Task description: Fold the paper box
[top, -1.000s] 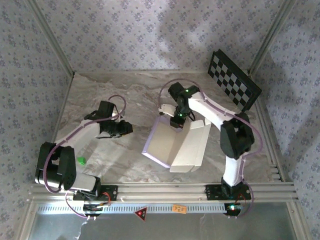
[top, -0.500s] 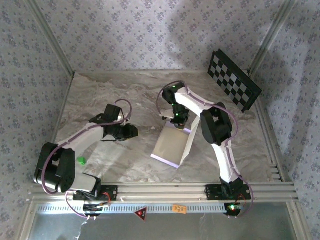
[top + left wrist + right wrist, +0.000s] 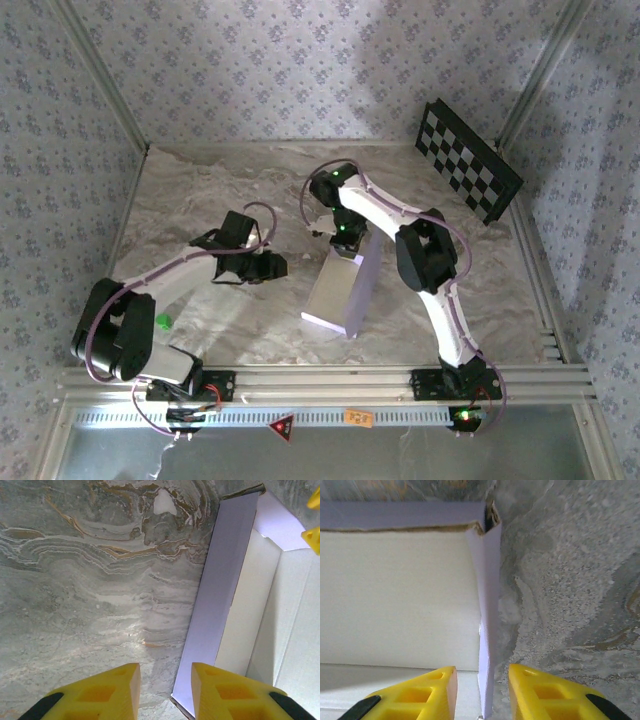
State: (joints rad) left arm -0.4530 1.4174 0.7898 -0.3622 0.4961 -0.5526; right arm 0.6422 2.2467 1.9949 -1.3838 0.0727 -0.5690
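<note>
The paper box lies mid-table, partly folded, its lilac outside showing along raised walls and its cream inside facing up. My right gripper hangs over the box's far end. It is open, with an upright lilac flap standing between its fingers and the cream panel to the left. My left gripper is just left of the box, open and holding nothing. Its right finger is near the box's lilac side wall.
A black-and-white checkerboard panel leans at the back right. A small green object lies by the left arm's base. Patterned walls enclose the marble table, and an aluminium rail runs along the near edge.
The box's wide right panel has been folded up and in, making the box narrower. My right gripper moved down a little and turned. My left gripper moved right, towards the box.
</note>
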